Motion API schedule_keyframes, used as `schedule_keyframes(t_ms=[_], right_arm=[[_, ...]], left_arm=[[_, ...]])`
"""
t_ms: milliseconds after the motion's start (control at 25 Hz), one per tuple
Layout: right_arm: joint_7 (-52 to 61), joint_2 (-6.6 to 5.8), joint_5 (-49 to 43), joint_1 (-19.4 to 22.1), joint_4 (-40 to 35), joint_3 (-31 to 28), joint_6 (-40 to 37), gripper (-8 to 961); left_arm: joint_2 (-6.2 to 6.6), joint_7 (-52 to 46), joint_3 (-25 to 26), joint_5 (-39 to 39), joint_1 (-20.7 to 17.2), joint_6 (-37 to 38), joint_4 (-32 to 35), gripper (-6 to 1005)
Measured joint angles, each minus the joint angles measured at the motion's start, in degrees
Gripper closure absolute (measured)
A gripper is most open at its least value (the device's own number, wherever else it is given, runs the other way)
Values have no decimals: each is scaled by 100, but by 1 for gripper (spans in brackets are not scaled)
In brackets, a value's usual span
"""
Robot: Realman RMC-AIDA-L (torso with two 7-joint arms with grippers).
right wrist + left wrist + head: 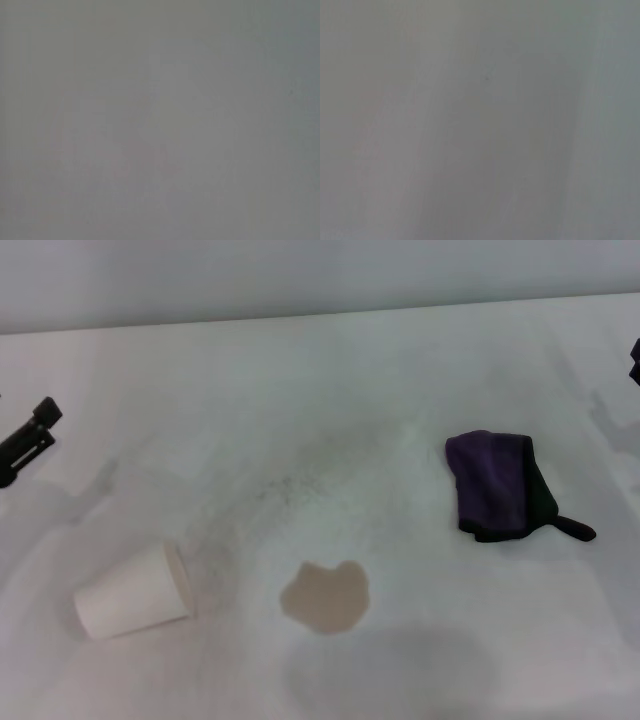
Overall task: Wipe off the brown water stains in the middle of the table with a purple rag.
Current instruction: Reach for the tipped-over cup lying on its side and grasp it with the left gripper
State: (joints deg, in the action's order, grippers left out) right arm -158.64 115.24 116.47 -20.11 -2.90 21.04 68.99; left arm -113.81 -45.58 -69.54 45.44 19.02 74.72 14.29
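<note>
A light tan-brown puddle, the brown water stain point(325, 597), lies on the white table point(330, 390) near the front middle. The purple rag point(497, 486), dark purple with black edging and a short black tab, lies folded to the right of the stain. My left gripper point(27, 438) shows at the left edge, far from both. Only a dark tip of my right gripper point(635, 360) shows at the right edge, beyond the rag. Both wrist views show only plain grey surface.
A white paper cup point(135, 591) lies on its side at the front left, its mouth toward the stain. Faint grey smudges mark the tabletop behind the stain. The table's far edge meets a pale wall.
</note>
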Motion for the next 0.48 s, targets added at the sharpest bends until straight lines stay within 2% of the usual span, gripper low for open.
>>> schedule_keyframes(t_ms=[160,240,320,360,480], right_arm=[[0,3,16,-52,-5,-11,0,80],[1,5,27,-80,-7,-16,13,80],[9,9,33,-103,-9,-21,41,80],[11,11,34,-115,-10,-22,50,80],[6,24,34,-151,-10,-23,110,80]], left_arm=[[207,-823,8,531,-114,-249,632,110],[355,-1596,33,1167,-153,-418,1225,110],[395,-1873,40,1410,-160,-476,1442,111],[453,-2423,67,1950,-188,-586,1922,111],[492,-3086,187,2717,-225,-637,2540,112]])
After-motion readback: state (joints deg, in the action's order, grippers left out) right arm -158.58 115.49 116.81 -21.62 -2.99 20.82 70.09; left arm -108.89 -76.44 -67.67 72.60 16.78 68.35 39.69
